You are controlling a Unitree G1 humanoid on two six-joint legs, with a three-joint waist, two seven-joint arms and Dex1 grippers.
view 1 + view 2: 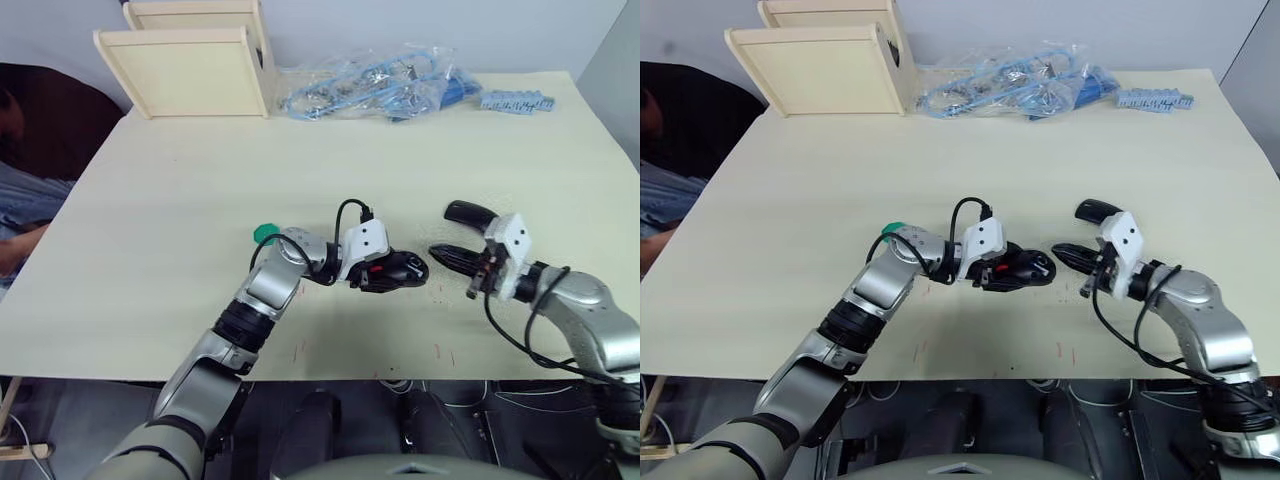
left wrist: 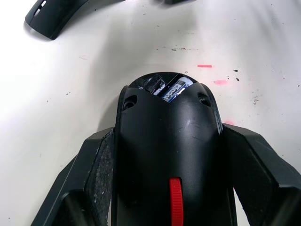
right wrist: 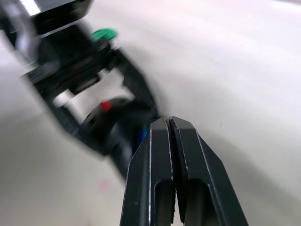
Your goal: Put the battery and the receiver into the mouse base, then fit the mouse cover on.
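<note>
- Left wrist view showed the left end effector clamped on the mouse base, with the battery seated inside.
- Right end effector was pressed together, empty, near the base.
- Receiver placement could not be confirmed; the mouse cover lay unfitted on the pale tabletop.

Bare table left and centre, mouse cover beside right arm
</note>
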